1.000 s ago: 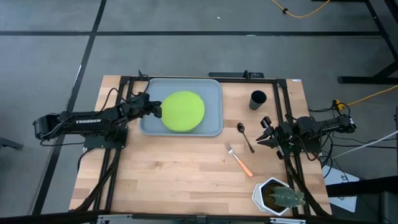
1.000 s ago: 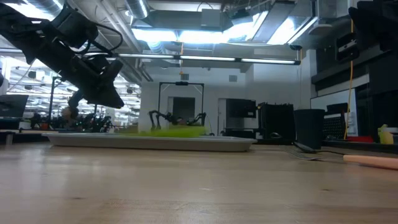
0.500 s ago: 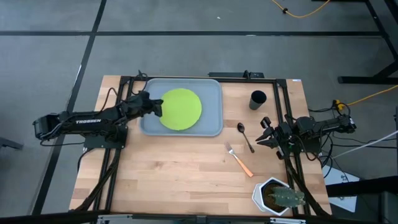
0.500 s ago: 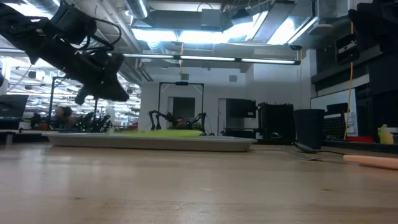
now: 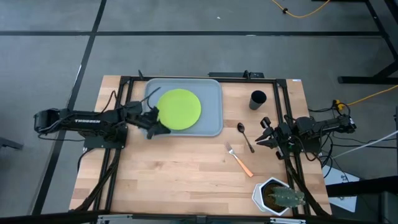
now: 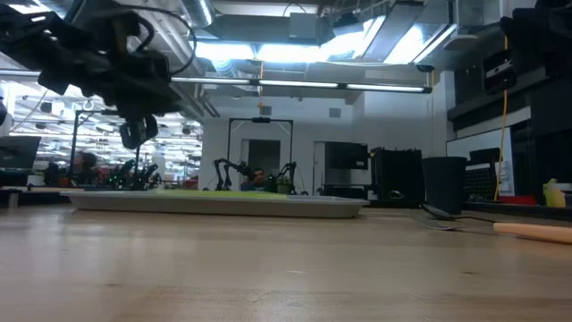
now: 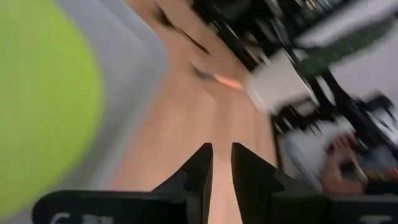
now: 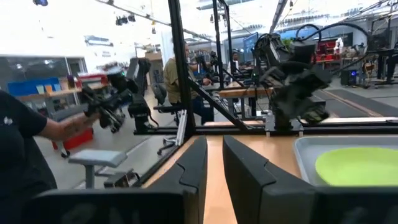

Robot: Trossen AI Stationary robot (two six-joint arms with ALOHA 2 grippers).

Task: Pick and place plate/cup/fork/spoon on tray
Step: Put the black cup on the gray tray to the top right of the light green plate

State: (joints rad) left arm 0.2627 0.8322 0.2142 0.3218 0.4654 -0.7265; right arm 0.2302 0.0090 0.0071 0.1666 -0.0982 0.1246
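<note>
The lime-green plate (image 5: 179, 109) lies flat in the grey-blue tray (image 5: 211, 93) at the far middle of the table. My left gripper (image 5: 163, 130) hangs open and empty above the tray's near left corner, just clear of the plate; the low view (image 6: 132, 134) shows it raised. My right gripper (image 5: 260, 132) waits part open at the right edge. The black cup (image 5: 257, 99) stands right of the tray. The dark spoon (image 5: 245, 135) and the orange-handled fork (image 5: 239, 160) lie on the wood between the tray and my right gripper.
A white hexagonal pot with a cactus (image 5: 277, 196) stands at the near right corner. The near half of the table is bare wood (image 5: 174, 180) at the left and middle. A person's arm (image 8: 56, 127) shows in the room beyond the table.
My left gripper has drawn away from the plate's left rim, swinging toward the table's near edge and turning toward the right. The plate has shifted slightly toward the left and far side and now lies flat in the tray.
</note>
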